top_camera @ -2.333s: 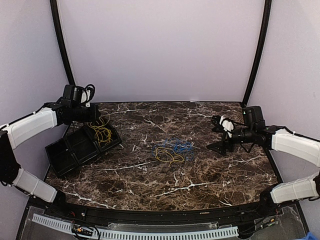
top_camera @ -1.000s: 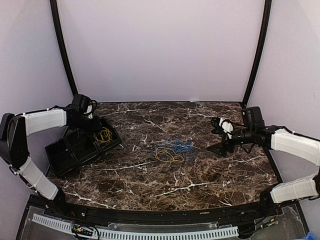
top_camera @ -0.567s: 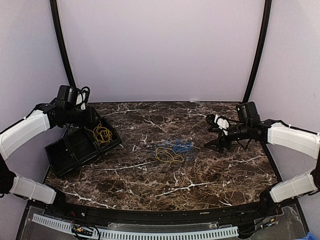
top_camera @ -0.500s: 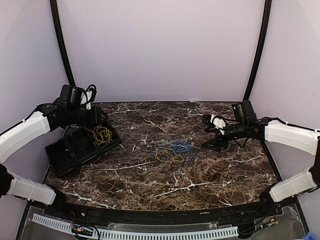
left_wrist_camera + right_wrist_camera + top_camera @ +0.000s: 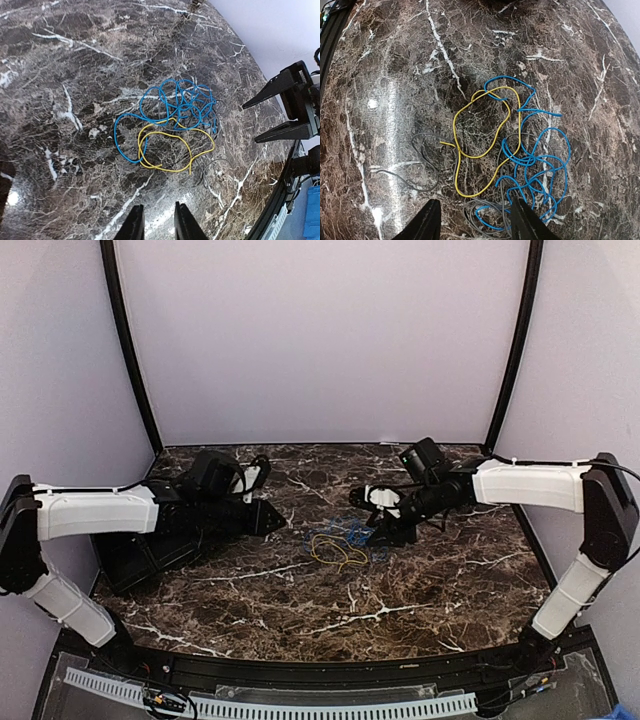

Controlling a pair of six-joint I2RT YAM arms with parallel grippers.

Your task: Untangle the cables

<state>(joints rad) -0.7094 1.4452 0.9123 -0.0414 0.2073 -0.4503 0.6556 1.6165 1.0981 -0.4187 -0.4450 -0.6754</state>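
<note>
The cables [image 5: 345, 540] lie in a loose tangle at mid-table. In the left wrist view, blue loops [image 5: 176, 104] overlap a yellow loop [image 5: 167, 150], and a thin grey wire [image 5: 216, 170] trails beside them. My left gripper [image 5: 278, 524] hovers just left of the pile. Its fingers [image 5: 135, 226] stand slightly apart with only bare marble between them. My right gripper [image 5: 375, 518] is over the pile's right edge, open. It frames the grey and blue strands [image 5: 540, 160] beside the yellow loop [image 5: 485, 140] and grips nothing.
A black compartment tray [image 5: 130, 560] sits at the left table edge, mostly hidden under my left arm. The right gripper [image 5: 250, 123] shows in the left wrist view beyond the pile. Dark marble table [image 5: 330, 610] lies in front of the tangle.
Both arms have swung inward to the central tangle. The left gripper left the tray and the right came from the right edge. The right jaws have narrowed.
</note>
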